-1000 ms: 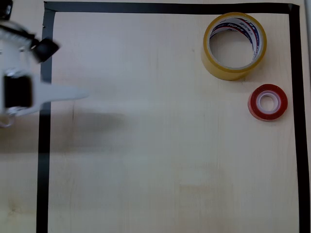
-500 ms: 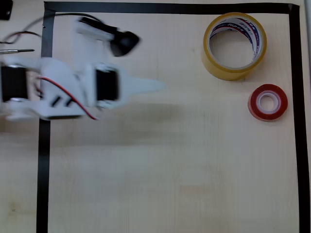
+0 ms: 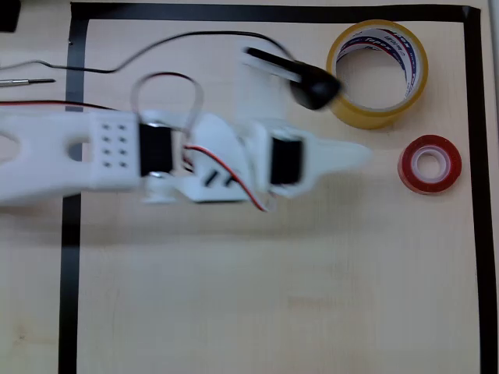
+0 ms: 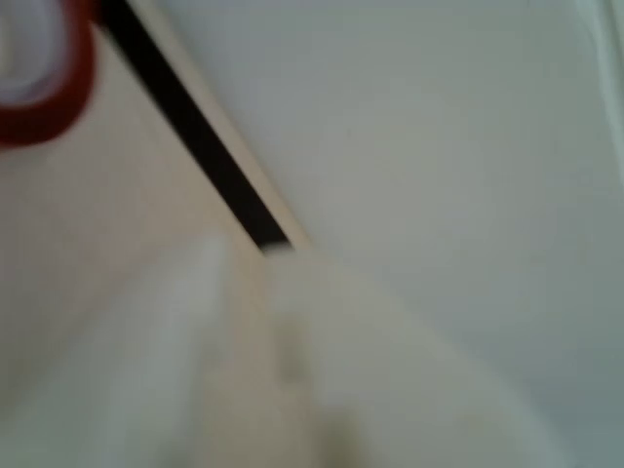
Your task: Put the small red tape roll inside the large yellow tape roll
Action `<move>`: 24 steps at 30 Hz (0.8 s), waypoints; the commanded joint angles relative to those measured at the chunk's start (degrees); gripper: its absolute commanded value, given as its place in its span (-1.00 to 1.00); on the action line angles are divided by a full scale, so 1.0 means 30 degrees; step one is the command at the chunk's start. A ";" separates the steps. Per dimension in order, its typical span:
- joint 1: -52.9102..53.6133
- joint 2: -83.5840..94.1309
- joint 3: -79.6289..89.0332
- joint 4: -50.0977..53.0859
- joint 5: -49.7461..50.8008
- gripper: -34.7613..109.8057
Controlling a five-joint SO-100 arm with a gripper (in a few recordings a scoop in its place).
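In the overhead view the small red tape roll point(image 3: 408, 165) lies flat at the right, just below the large yellow tape roll point(image 3: 366, 115), which stands at the top right with its printed white core showing. My white gripper point(image 3: 360, 153) reaches in from the left. Its tapered tip ends a short way left of the red roll and just below the yellow one, touching neither. The fingers read as one closed point with nothing held. In the blurred wrist view the red roll point(image 4: 44, 112) sits at the top left, beyond the pale gripper point(image 4: 244, 322).
A black tape border point(image 3: 473, 195) frames the light wooden table point(image 3: 273, 296) and runs close to the right of both rolls. It crosses the wrist view as a black tape border point(image 4: 210, 166). Cables point(image 3: 156, 51) trail behind the arm at the upper left.
The arm has swept from the left edge across the table to the right. Its tip now lies next to the two rolls. Neither roll has moved.
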 commanded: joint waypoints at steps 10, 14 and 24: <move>0.1406 -1.2070 -2.8828 1.0811 0.6416 -0.52; 0.1816 -1.1953 -2.8447 1.0693 0.7236 -0.52; 0.2402 -1.2686 -2.7656 0.9111 1.0137 -0.52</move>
